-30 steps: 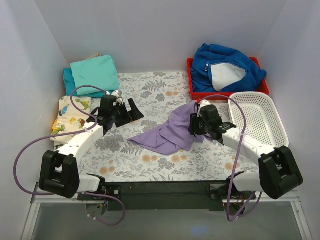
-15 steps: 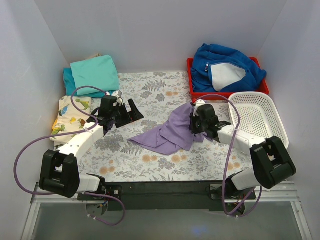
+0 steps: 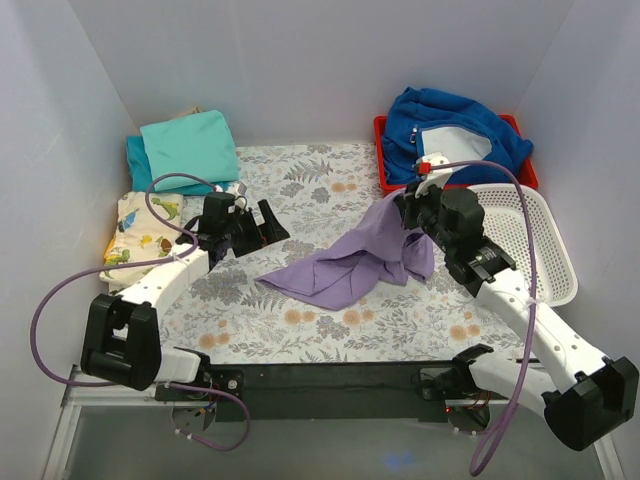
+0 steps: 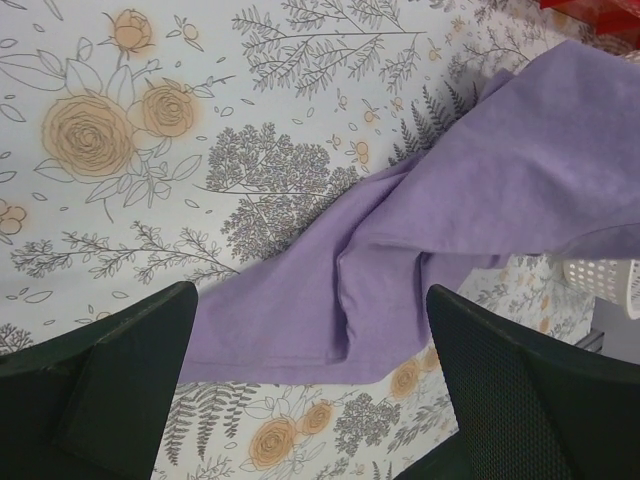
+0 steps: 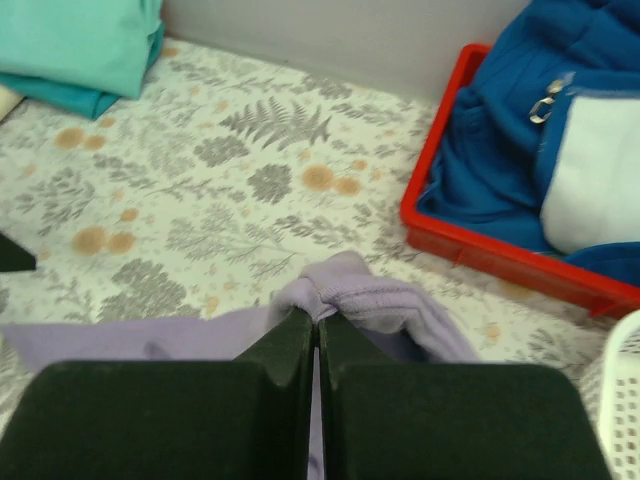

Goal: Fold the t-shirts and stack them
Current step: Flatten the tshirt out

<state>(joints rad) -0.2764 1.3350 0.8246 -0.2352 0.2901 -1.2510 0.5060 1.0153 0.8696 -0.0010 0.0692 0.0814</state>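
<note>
Your right gripper (image 5: 317, 330) has its jaws pressed together on a bunched ridge of the purple t-shirt (image 5: 385, 305). The cloth trails off to both sides over the floral table (image 5: 200, 190). Far left corner: a folded turquoise t-shirt (image 5: 80, 40) lies on a darker teal t-shirt (image 5: 85, 97). Far right: a red tray (image 5: 480, 258) holds a blue jacket (image 5: 500, 140), grey lining showing. A white basket (image 5: 622, 375) sits near the tray's front wall, at the right edge.

Bare tablecloth (image 3: 300, 180) beyond lavender tee (image 3: 340, 265)
</note>
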